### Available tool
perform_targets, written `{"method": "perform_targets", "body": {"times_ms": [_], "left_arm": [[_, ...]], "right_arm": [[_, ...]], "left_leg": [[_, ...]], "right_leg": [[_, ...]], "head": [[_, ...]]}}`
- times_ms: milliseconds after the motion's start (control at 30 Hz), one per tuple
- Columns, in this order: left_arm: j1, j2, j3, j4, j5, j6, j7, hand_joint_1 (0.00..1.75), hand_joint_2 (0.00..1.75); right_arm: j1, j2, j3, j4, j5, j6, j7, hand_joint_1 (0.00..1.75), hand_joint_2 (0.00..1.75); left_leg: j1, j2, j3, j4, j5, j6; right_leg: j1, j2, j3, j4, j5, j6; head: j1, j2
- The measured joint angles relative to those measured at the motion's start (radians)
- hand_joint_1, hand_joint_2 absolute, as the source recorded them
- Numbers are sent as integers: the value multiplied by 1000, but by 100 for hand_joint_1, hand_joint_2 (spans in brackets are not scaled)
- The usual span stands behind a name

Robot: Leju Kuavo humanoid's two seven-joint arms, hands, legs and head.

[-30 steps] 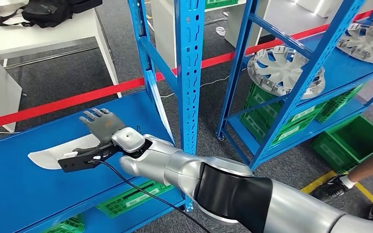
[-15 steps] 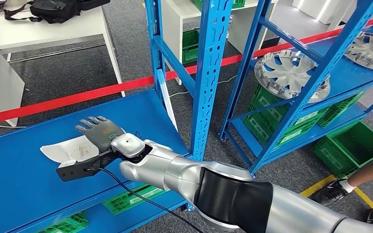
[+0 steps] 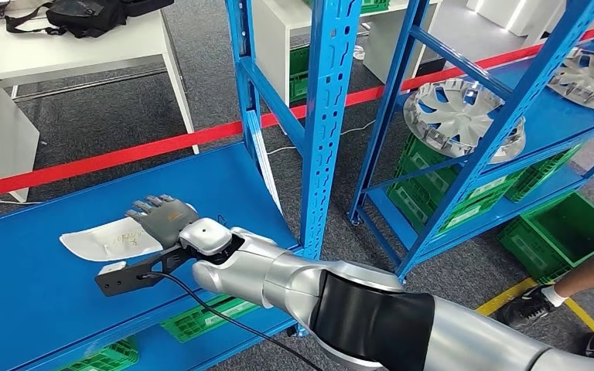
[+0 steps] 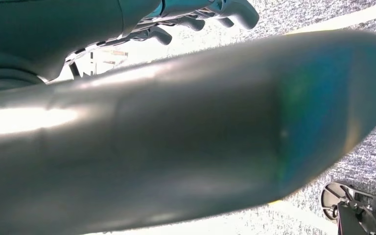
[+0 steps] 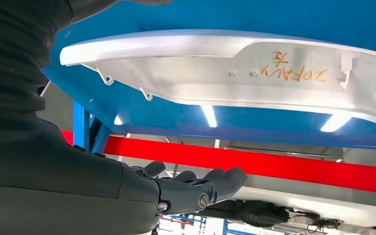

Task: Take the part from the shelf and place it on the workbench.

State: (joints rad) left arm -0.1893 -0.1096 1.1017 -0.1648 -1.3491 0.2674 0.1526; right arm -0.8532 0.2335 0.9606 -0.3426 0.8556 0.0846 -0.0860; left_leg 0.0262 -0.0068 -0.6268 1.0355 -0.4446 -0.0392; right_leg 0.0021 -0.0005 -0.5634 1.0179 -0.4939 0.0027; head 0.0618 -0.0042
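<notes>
The part [image 3: 100,238] is a long, curved white plastic panel with orange handwriting, lying flat on the blue shelf board [image 3: 31,301]. My right arm reaches across from the lower right. My right hand [image 3: 162,219] hovers over the panel's right end with its fingers stretched out and holds nothing. In the right wrist view the panel [image 5: 235,73] lies on the blue board, with a gap between it and the spread dark fingers [image 5: 191,188]. In the left wrist view a blurred silver shape hides most of my left hand [image 4: 215,14]; a few finger ends show beyond it.
A blue upright post [image 3: 329,116] stands just right of my forearm. The second blue rack holds silver wheel covers [image 3: 456,116] above green crates [image 3: 564,224]. A person's leg and shoe [image 3: 541,297] are at the lower right. A white table [image 3: 62,46] and red tape [image 3: 124,154] lie behind.
The view has shifted a little. My right hand came down over the panel's right end, then stayed in about the same place.
</notes>
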Motion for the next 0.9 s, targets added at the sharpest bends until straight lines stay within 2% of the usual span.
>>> {"method": "perform_targets", "body": {"times_ms": [267, 333, 367, 500, 533, 900], "left_arm": [[0, 0, 0, 0, -7, 0, 2, 0, 0], [0, 0, 0, 0, -10, 0, 0, 0, 0], [0, 0, 0, 0, -10, 0, -1, 0, 0], [-1, 0, 0, 0, -11, 0, -3, 0, 0], [-1, 0, 0, 0, -11, 0, -3, 0, 0], [-2, 0, 7, 0, -2, 0, -3, 0, 0]], "right_arm": [[16, -5, 0, 2, 2, 22, 46, 1, 175], [20, -9, 0, 5, 0, 23, 53, 15, 175], [21, -11, 0, 6, -2, 24, 55, 26, 175], [33, -20, 0, 12, -9, 29, 63, 161, 175], [37, -22, 0, 14, -11, 29, 66, 173, 175], [71, -43, -1, 31, -19, 26, 80, 175, 175]], "left_leg": [[0, 0, 0, 0, 0, 0], [0, 0, 0, 0, 0, 0], [0, 0, 0, 0, 0, 0], [0, 0, 0, 0, 0, 0], [0, 0, 0, 0, 0, 0], [0, 1, 0, -1, 0, 0]], "right_leg": [[0, 0, 0, 0, 0, -1], [0, 0, 0, 0, 0, -1], [0, 0, 0, 0, 0, -1], [0, 0, 0, 0, 0, -1], [0, 0, 0, 0, 0, -1], [0, 0, 0, 0, -1, -1]], "head": [[0, 0], [0, 0], [0, 0], [0, 0], [0, 0], [0, 0]]}}
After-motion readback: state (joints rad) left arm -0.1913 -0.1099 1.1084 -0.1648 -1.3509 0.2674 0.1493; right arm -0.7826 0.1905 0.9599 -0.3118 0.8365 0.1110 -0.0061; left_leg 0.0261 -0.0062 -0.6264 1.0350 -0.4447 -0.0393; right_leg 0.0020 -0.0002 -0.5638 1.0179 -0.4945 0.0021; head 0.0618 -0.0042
